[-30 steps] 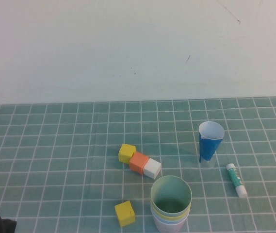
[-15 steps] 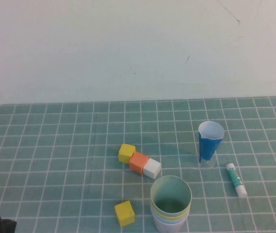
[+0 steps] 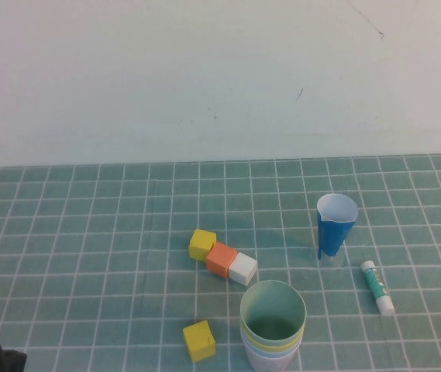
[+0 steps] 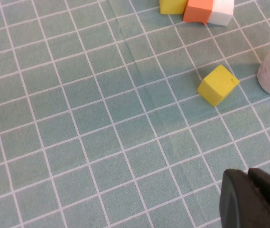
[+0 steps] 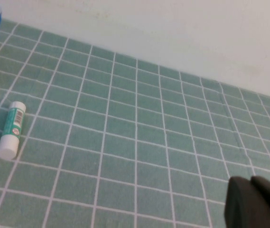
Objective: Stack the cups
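The cups (image 3: 273,325) sit nested in one stack at the counter's (image 3: 88,232) near edge, green on top — the stacking looks done. The left hand (image 4: 253,199) hangs shut and empty beside a yellow block (image 4: 218,84); the right hand (image 5: 253,204) — also shut, empty — is parked near the glue stick (image 5: 12,129).

The stacked cups (image 3: 273,325) are standing at the near edge of the table (image 3: 88,232), and obstacles are crowding them: a yellow block (image 3: 199,340) just to their left, a row of three blocks (image 3: 223,256) just behind, and a dark blue cup (image 3: 336,225) and glue stick (image 3: 378,287) behind-right. Far left of the cups, bare tiles are lying open. Both the left gripper (image 4: 253,199) and right gripper (image 5: 256,202) are sitting closed, well apart from the cups.
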### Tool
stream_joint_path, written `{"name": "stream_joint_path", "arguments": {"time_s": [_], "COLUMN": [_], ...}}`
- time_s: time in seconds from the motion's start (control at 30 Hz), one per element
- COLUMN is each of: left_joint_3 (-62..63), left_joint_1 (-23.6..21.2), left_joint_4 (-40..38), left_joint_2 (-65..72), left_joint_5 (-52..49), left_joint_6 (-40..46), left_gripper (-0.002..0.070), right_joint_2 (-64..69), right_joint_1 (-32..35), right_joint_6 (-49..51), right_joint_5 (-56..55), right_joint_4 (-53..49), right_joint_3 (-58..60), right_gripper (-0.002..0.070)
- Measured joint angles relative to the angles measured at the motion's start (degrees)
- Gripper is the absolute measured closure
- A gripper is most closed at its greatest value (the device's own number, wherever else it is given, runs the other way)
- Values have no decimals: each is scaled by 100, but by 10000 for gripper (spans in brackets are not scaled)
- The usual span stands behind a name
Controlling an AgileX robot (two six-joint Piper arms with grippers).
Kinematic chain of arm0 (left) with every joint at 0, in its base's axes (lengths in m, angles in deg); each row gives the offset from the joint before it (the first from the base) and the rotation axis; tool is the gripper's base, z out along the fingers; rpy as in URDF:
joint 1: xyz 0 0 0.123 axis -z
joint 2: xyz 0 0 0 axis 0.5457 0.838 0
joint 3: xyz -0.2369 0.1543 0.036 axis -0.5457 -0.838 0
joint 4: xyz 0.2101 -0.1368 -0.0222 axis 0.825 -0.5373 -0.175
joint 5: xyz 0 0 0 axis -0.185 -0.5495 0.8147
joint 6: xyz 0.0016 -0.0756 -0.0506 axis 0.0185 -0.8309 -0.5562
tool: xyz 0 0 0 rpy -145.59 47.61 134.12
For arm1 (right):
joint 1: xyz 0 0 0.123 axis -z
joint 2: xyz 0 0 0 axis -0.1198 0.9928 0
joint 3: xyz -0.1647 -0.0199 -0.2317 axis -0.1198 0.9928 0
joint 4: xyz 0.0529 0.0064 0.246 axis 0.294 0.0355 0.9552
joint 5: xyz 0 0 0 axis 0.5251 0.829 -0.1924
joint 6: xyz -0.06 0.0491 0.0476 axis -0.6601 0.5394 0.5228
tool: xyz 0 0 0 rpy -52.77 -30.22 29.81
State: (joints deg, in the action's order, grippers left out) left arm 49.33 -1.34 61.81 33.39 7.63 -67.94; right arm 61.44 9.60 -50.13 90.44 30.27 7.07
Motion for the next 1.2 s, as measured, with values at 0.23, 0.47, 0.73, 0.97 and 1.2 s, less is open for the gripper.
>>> {"name": "stream_joint_path", "arguments": {"time_s": [0.23,0.47,0.73,0.97,1.2], "left_joint_3": [0,-263,-1581,-2806,-3394], "left_joint_1": [0,-272,-1867,-2868,-3138], "left_joint_4": [-9,607,686,368,-6], "left_joint_2": [0,-579,-2005,-3109,-3344], "left_joint_5": [0,273,2068,3198,3222], "left_joint_6": [0,66,-453,-498,443], "left_gripper": [677,677,677,677,677], "right_joint_2": [0,0,0,0,0], "right_joint_1": [0,0,0,0,0], "right_joint_6": [0,-9,-9,-9,-9], "right_joint_5": [8,8,8,12,12], "right_joint_4": [0,-8,-8,-8,-12], "right_joint_3": [0,0,0,0,0], "right_gripper": [678,678,679,679,678]}}
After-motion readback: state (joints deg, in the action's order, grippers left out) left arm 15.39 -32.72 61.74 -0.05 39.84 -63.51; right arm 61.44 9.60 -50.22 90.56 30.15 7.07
